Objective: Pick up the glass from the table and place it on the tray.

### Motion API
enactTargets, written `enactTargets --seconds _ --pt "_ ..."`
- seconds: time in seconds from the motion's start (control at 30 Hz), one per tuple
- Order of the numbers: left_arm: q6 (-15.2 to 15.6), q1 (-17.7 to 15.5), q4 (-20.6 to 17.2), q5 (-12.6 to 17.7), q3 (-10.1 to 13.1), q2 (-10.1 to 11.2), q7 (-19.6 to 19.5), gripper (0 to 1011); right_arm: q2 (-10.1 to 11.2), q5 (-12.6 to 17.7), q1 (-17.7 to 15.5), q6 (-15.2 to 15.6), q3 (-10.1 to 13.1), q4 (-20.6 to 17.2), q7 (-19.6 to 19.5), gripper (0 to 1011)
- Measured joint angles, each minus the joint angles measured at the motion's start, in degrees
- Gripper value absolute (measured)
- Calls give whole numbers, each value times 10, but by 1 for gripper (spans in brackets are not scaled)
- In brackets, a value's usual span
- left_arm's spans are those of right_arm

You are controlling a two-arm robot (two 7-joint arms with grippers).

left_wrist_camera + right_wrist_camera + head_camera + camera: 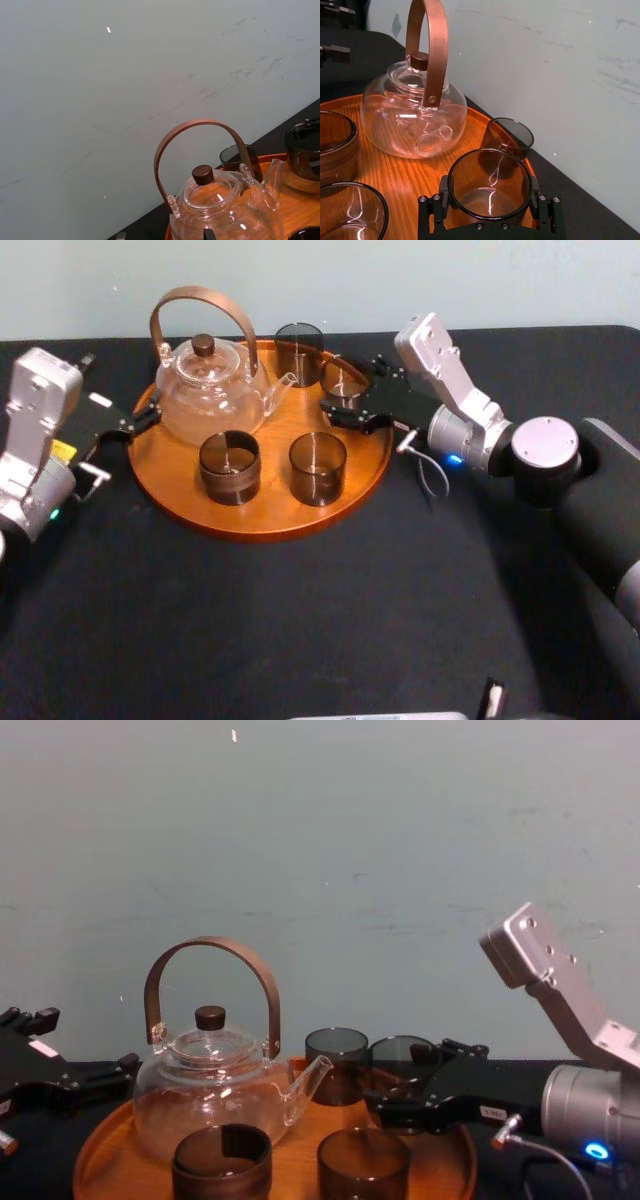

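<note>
- Presently, the glass [489,187] is being gripped by the right gripper [343,395]. Its black fingers [432,215] are being pressed against opposite sides of the glass wall, clamped on it.
- Location: the glass is being held inside the rim of the tray [270,515], at its right rear part. It is just beside the rear smoked cup [299,350] and to the right of the spout of the glass teapot [205,390].
- Contact: whether the base is being rested on the wood or held just above it cannot be told.
- Progress, judged: the pick-up from the table [300,620] is being counted as done and the carry as nearly done. Setting the glass down, letting go and drawing the arm back are being counted as left.
- Risk, judged: the rear cup is being crowded, so a straight retreat toward the right rim is being advised.
- The left gripper [140,422] is being held idle just beside the tray's left rim.
- Markings: a yellow sticker [62,450] is being shown on the left arm and a small white label [490,1112] on the right gripper. No writing is being resolved on either, and no brand can be read.
</note>
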Motion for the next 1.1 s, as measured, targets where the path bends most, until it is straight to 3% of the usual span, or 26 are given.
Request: enactTargets --seconds 0.37,1.1 --pt "0 0 0 0 0 0 0 1001 -14 6 17 -13 0 47 12 905" --pt "0 0 0 0 0 0 0 1001 -27 6 30 -10 5 87 16 905"
